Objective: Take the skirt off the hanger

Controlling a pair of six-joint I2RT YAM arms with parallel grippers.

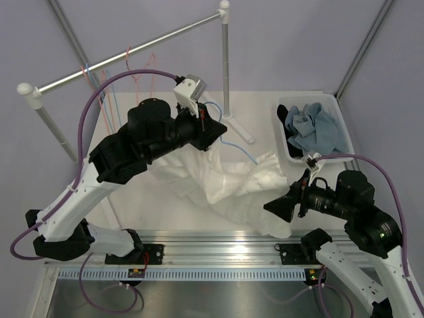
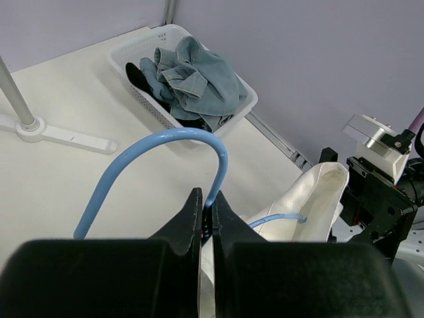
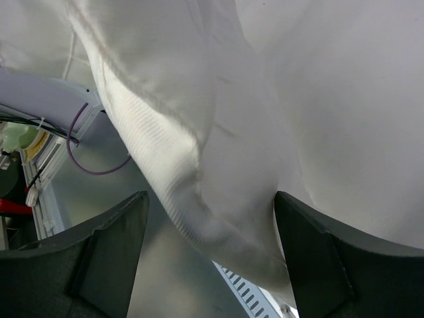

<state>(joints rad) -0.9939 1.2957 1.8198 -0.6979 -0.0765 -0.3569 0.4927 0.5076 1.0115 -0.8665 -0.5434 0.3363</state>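
Observation:
A white skirt on a hanger shows. A bit of black fabric lies in the white basket under blue denim; it also shows in the left wrist view. Thin pink wire hangers hang bare on the rail. My left gripper is shut on a light-blue wire hanger that carries the white skirt, its fingertips pinching the wire. My right gripper is open, jaws wide on either side of the skirt's ribbed edge.
The white basket stands at the back right with crumpled jeans in it. The clothes rail crosses the back, its post foot on the table. A light-blue hanger hangs on the rail. A metal track runs along the near edge.

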